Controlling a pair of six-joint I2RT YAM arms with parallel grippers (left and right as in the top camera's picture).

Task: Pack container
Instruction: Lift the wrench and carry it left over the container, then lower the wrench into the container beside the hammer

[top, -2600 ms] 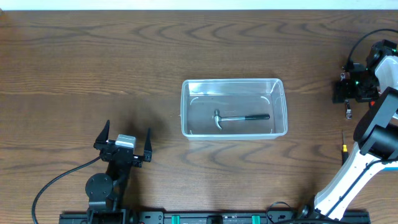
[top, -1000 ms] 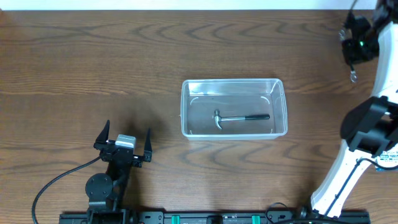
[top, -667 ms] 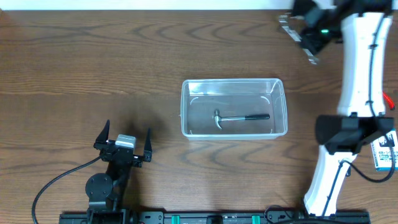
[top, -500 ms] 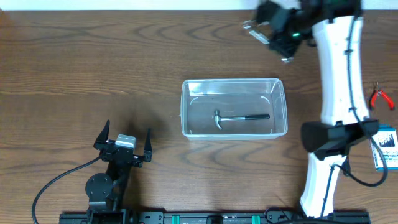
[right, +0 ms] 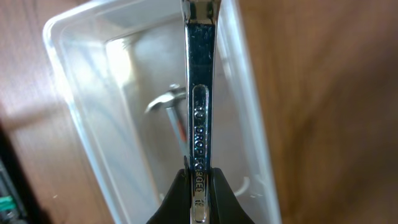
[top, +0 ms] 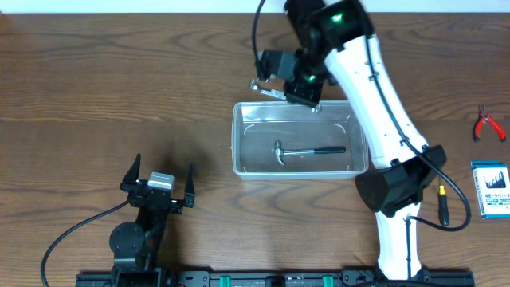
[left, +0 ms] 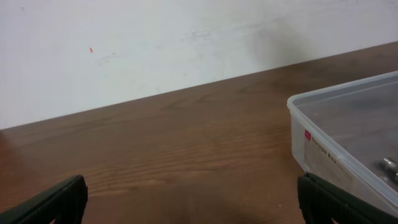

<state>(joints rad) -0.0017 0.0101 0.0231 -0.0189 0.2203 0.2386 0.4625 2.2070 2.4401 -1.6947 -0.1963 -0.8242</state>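
The clear plastic container (top: 237, 135) stands mid-table with a hammer (top: 307, 151) lying in it. My right gripper (top: 288, 89) hovers over the tub's back rim, shut on a chrome wrench (top: 265, 88) that sticks out to the left. In the right wrist view the wrench (right: 200, 93) runs straight out from the gripper (right: 199, 186) above the container (right: 74, 124) and the hammer (right: 168, 102). My left gripper (top: 162, 169) rests open near the front left, nothing between its fingers; its wrist view shows the gripper (left: 193, 199) and the container's corner (left: 323, 149).
Red pliers (top: 487, 125), a blue-and-white box (top: 492, 190) and a screwdriver (top: 442, 203) lie at the table's right edge. The right arm's white link crosses over the container's right end. A white wall (left: 186, 43) stands behind the table.
The right arm has swung from the far right edge leftward along the back of the table, carrying the wrench, to above the container's back rim. The left arm has not moved.
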